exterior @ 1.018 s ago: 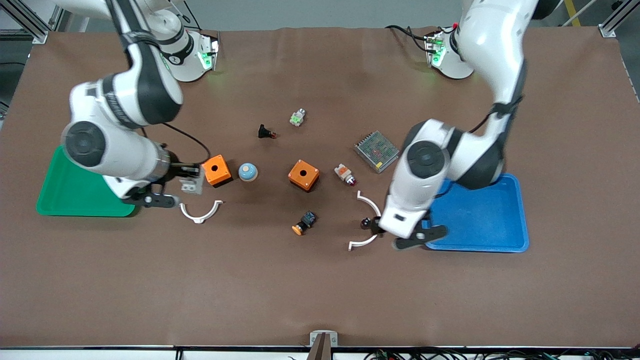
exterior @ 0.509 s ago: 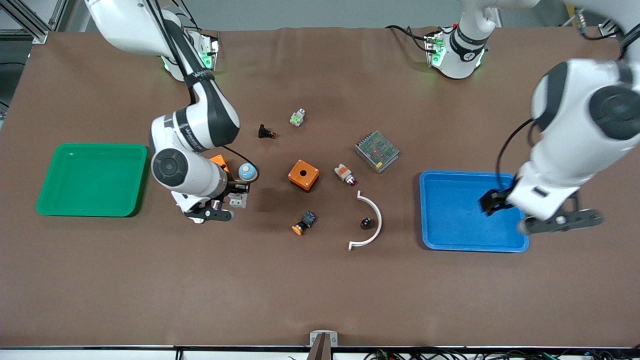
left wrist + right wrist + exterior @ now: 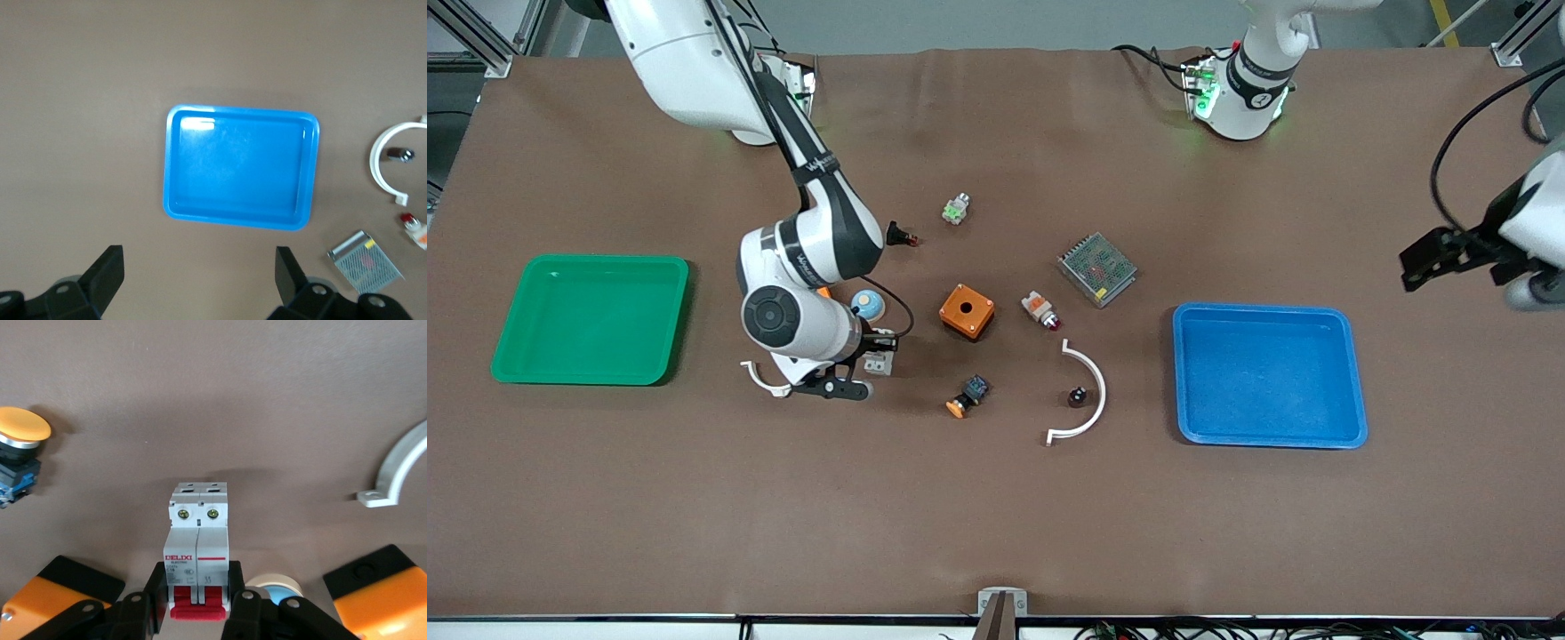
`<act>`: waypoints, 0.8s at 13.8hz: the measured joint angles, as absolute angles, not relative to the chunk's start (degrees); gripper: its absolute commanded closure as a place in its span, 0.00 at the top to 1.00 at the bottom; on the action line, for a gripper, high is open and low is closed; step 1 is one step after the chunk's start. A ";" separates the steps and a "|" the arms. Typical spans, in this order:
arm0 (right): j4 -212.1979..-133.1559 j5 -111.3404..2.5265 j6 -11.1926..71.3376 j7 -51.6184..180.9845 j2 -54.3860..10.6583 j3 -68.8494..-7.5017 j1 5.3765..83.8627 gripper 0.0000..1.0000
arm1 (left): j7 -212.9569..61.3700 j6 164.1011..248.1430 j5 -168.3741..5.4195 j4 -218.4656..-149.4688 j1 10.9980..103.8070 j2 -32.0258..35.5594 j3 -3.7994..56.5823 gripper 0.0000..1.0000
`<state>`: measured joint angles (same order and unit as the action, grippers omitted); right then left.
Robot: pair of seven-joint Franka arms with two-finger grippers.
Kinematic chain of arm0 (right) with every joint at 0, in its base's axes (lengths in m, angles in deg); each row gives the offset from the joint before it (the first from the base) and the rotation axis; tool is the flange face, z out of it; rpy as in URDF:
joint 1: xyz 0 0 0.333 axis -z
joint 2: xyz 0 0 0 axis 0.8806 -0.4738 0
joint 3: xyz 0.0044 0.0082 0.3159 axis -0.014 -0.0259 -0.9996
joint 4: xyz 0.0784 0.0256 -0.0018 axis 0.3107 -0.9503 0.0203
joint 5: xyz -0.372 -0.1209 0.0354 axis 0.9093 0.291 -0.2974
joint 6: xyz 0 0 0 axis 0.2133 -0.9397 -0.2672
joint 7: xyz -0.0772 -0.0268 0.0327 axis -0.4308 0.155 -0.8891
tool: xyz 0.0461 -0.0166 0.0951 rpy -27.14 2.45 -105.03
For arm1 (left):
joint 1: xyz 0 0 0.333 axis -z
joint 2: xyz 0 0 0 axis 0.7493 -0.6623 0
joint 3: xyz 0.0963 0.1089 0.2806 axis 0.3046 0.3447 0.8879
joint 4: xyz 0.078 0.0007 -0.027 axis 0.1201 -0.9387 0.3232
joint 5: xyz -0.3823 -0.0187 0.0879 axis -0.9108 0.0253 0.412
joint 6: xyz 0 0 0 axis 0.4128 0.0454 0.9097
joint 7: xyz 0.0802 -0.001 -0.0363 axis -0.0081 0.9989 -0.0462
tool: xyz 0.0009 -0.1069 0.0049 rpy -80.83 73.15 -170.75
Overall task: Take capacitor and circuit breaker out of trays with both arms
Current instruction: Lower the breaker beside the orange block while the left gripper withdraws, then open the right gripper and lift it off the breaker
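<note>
The right gripper (image 3: 874, 353), left of centre in the front view, pinches the circuit breaker (image 3: 197, 543) by its red-lever end over bare table, evidently carrying it clear of the green tray (image 3: 511, 369) (both trays look empty). The capacitor (image 3: 1078, 396) lies on the table right of centre, inside a white arc (image 3: 1089, 394). The left gripper (image 3: 200, 280), fingers spread, waits high over the blue tray (image 3: 172, 203).

The right gripper (image 3: 879, 354) is held low over the middle of the table, its fingers (image 3: 159, 603) clamped shut on the circuit breaker (image 3: 197, 550). The left gripper (image 3: 1440, 260) is raised high, jaws spread wide, nothing held.
</note>
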<state>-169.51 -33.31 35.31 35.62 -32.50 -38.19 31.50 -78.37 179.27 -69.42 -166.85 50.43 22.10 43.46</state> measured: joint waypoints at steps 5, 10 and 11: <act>-168.72 -33.32 35.56 35.62 -34.06 -38.02 31.34 1.00 | -79.79 179.24 -70.56 -174.32 46.16 28.78 39.38 1.00; -166.64 -33.33 22.77 35.58 -27.78 -36.79 31.41 1.00 | -79.58 179.31 -70.56 -176.79 46.08 30.76 38.02 1.00; -166.50 -33.28 17.77 35.58 -24.11 -35.83 31.50 1.00 | -79.58 179.31 -70.56 -176.82 46.05 30.81 37.77 1.00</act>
<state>-166.50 -33.28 17.77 35.58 -24.11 -35.83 31.50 -79.58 179.31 -70.56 -176.82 46.05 30.81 37.77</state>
